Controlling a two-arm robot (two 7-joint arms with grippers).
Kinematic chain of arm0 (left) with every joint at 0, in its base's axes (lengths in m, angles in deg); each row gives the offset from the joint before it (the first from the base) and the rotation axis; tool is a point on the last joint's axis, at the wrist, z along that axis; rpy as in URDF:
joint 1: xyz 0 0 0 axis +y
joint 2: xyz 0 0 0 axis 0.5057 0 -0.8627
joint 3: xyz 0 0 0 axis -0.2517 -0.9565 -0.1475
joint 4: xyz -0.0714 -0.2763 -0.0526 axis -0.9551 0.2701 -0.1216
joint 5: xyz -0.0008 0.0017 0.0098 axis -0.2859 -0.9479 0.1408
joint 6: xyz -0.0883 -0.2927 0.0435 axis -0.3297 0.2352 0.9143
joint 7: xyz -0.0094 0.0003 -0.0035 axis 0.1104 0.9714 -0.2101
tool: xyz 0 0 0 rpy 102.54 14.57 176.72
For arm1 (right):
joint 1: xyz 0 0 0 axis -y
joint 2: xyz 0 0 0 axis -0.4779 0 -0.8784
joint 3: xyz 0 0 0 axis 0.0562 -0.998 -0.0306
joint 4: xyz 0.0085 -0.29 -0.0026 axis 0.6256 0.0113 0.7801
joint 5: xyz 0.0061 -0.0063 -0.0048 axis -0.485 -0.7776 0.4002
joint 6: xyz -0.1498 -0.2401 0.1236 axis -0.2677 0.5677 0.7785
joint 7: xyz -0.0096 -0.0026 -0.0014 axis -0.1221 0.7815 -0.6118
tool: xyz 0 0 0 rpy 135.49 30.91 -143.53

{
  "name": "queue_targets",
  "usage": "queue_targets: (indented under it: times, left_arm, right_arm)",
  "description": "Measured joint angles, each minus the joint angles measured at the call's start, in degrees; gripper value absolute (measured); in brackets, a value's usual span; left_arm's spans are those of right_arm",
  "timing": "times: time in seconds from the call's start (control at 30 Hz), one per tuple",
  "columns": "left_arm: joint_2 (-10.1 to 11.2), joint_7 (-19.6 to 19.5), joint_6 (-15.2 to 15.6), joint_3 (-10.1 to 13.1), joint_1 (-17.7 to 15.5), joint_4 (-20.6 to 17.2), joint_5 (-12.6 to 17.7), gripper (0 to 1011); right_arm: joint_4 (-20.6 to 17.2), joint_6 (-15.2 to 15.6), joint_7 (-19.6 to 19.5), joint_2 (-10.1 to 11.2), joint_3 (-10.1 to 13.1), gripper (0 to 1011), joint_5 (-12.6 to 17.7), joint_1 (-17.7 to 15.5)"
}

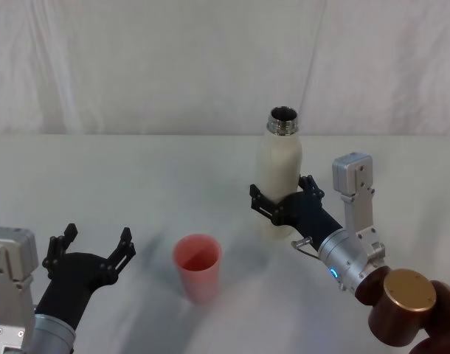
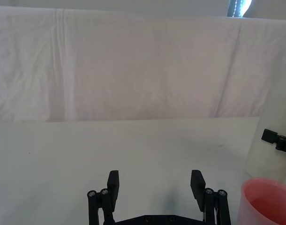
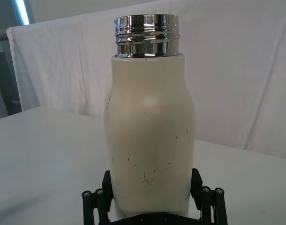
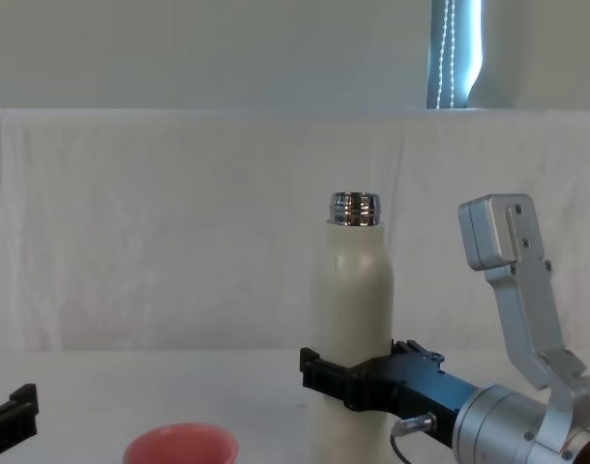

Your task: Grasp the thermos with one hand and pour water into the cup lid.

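Head view: bottle in the right gripper

Left gripper [image 1: 92, 247] hovers low over the table [image 1: 136, 169], jaws wide apart, holding nothing. Beside it stands the pink cup [image 1: 198, 266]. Further right, the right gripper [image 1: 284, 199] has its jaws around the upright white thermos [image 1: 279, 177].

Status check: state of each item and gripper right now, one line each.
thermos: upright on the table, cap off, steel neck open.
cup lid: upright on the table, mouth up, nearer the robot and to the left of the thermos, not held.
right gripper: fingers on both sides of the thermos's lower body.
left gripper: open, holding nothing, left of the cup lid.
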Motion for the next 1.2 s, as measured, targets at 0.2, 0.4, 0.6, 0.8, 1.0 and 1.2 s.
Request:
queue_targets:
  times: [0.2,0.4,0.6,0.8,1.0,1.2]
  left_arm:
    - [0.0,0.0,0.0,0.0,0.0,0.0,0.0,1001]
    - [0.0,0.0,0.0,0.0,0.0,0.0,0.0,1001]
    - [0.0,0.0,0.0,0.0,0.0,0.0,0.0,1001]
    - [0.0,0.0,0.0,0.0,0.0,0.0,0.0,1001]
    - [0.0,0.0,0.0,0.0,0.0,0.0,0.0,1001]
    - [0.0,0.0,0.0,0.0,0.0,0.0,0.0,1001]
  right_arm:
    - [-0.02,0.02,0.0,0.02,0.0,1003,0.01,-0.03]
    - [-0.05,0.04,0.0,0.04,0.0,1003,0.03,-0.06]
    - [-0.09,0.06,0.0,0.06,-0.01,950,0.04,-0.06]
    - [-0.11,0.1,0.0,0.06,-0.01,950,0.05,-0.06]
    - [-0.11,0.11,0.0,0.07,0.0,950,0.07,-0.06]
    - [-0.11,0.11,0.0,0.07,-0.01,950,0.08,-0.06]
